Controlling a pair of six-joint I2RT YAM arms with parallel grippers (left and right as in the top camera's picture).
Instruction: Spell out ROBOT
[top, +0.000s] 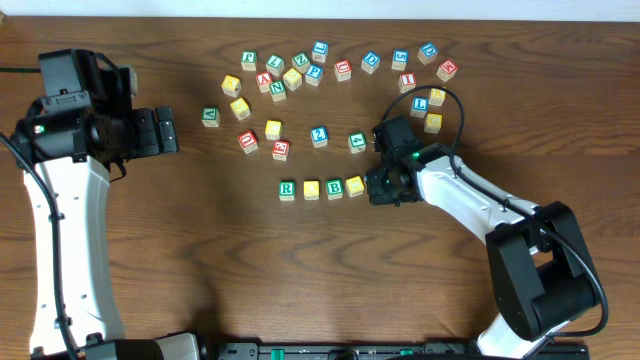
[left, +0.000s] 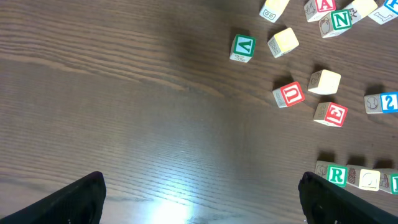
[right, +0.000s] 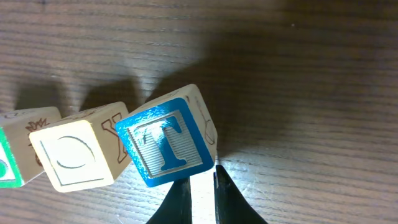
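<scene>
A row of letter blocks lies mid-table: green R (top: 287, 188), yellow O (top: 311, 189), green B (top: 335, 187) and a second yellow O (top: 355, 185). My right gripper (top: 385, 188) sits at the row's right end and hides the block there from above. In the right wrist view a blue T block (right: 166, 144) lies skewed against the O block (right: 71, 155). The right gripper's fingers (right: 198, 180) are nearly together, tips at the T's near edge, with nothing between them. My left gripper (left: 202, 199) is open and empty over bare wood at the far left (top: 165, 130).
Several loose letter blocks are scattered across the back of the table (top: 300, 70), with more at the back right (top: 425, 100). A red U (left: 290, 94) and a green V (left: 242, 47) lie left of the row. The R block (left: 336, 175) shows by the left gripper's right finger.
</scene>
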